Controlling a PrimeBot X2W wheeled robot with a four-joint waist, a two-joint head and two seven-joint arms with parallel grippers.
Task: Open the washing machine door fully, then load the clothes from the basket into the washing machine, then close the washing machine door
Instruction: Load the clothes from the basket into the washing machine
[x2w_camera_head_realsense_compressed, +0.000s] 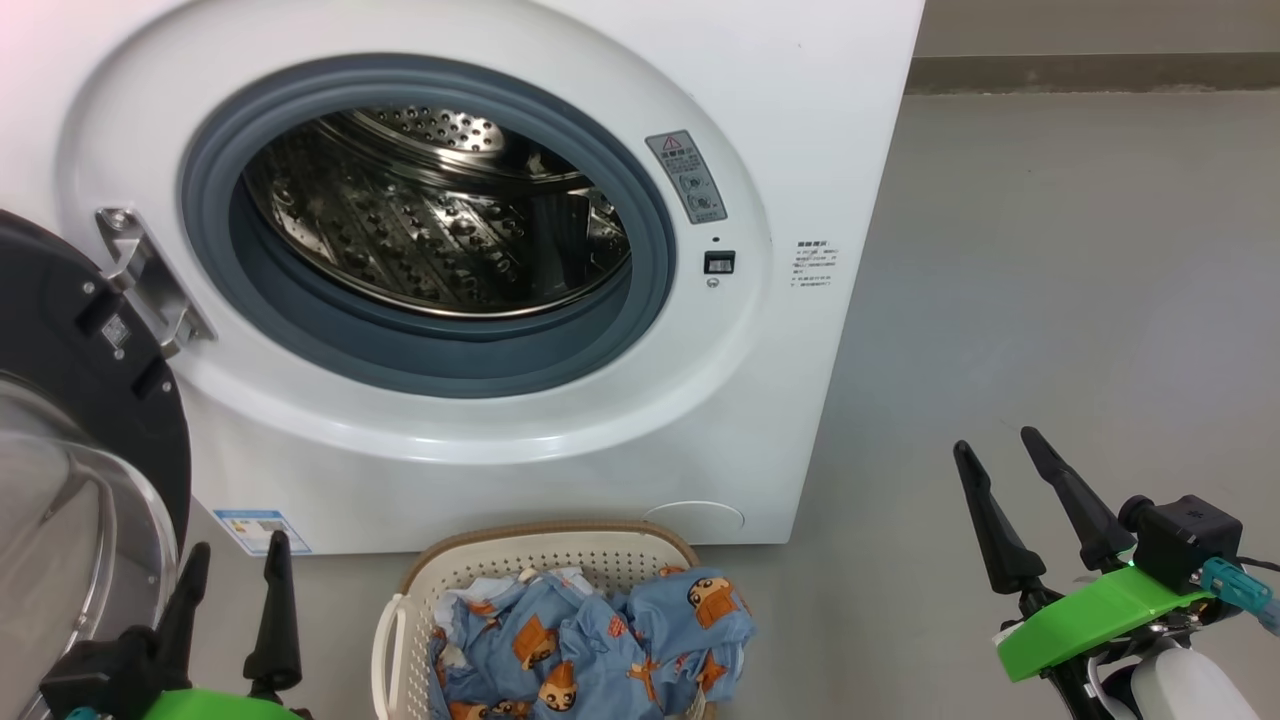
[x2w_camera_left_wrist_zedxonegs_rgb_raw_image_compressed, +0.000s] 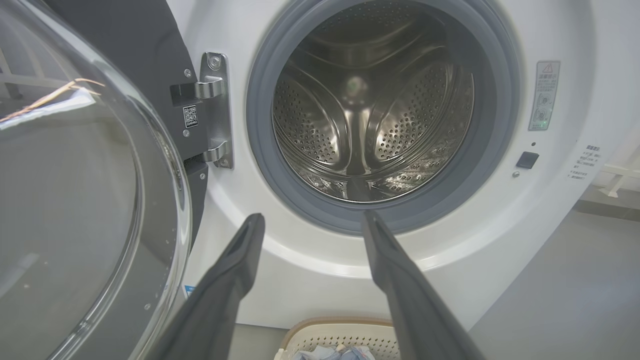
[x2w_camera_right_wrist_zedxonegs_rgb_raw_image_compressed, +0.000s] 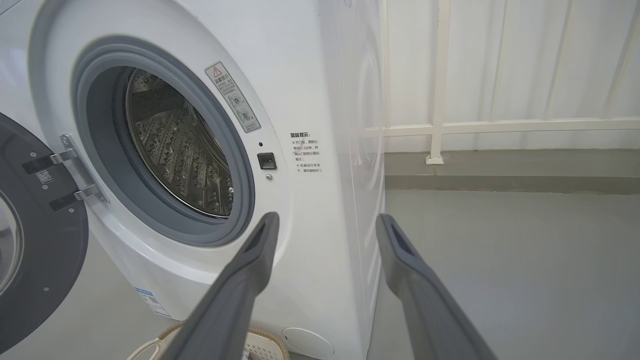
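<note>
The small cream plastic basket with holes (x2w_camera_head_realsense_compressed: 560, 552) sits on the grey floor (x2w_camera_head_realsense_compressed: 1050, 300), just in front of the big white front-loading washing machine (x2w_camera_head_realsense_compressed: 820, 120). The crumpled light blue clothes with orange-brown figures (x2w_camera_head_realsense_compressed: 590, 640) lie in it.

Both end effectors are spread wide and hold nothing. The left end effector (x2w_camera_head_realsense_compressed: 239, 543) is near the round door with the shiny black rim (x2w_camera_head_realsense_compressed: 60, 330), and the right end effector (x2w_camera_head_realsense_compressed: 996, 440) is well apart.

A cloth pinched by one corner might slip to the floor. It might also hang over the grey rubber ring (x2w_camera_head_realsense_compressed: 640, 300) and stop the door from shutting. The left arm might bump the door's glass.

The machine's mouth faces the robot. The door stands open on the robot's left. The clothes are a bunched heap with no clear long way.
</note>
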